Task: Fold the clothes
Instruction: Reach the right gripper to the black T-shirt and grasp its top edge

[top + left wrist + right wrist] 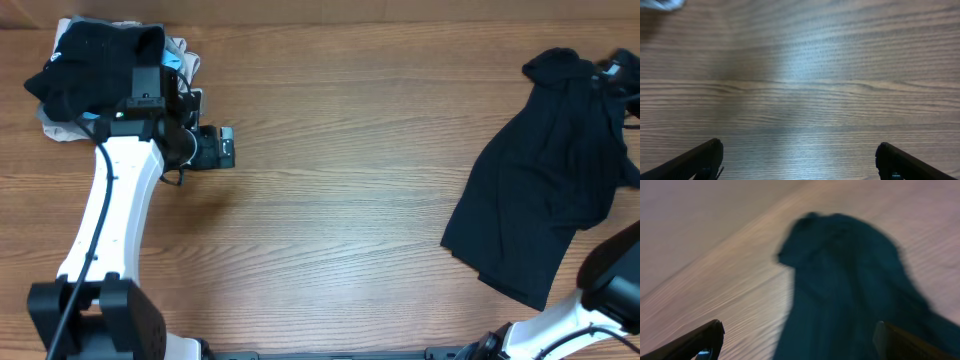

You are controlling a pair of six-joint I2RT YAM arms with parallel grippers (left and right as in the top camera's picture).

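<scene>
Your left gripper (799, 154) is closest to the lens in its wrist view: both dark fingers stand spread as wide as they go, with only bare brown wood-grain table (800, 75) between them, so it holds nothing. Your right gripper (797, 331) is spread just as wide and is empty too. The large, thin black short-sleeved shirt (850, 285) lies just ahead of and below its fingertips, though that view is blurred and you cannot tell whether they touch the cloth. From overhead, the shirt lies rumpled and unfolded, bunched at the end near the right gripper and spreading out flatter away from it. Just behind the left gripper, by its wrist, sits a small stack of folded garments (95, 60), black on top with pale cloth showing underneath. Judging from that, part of the job looks done, and the black shirt is left: you have yet to flatten it, fold it and stack it.
</scene>
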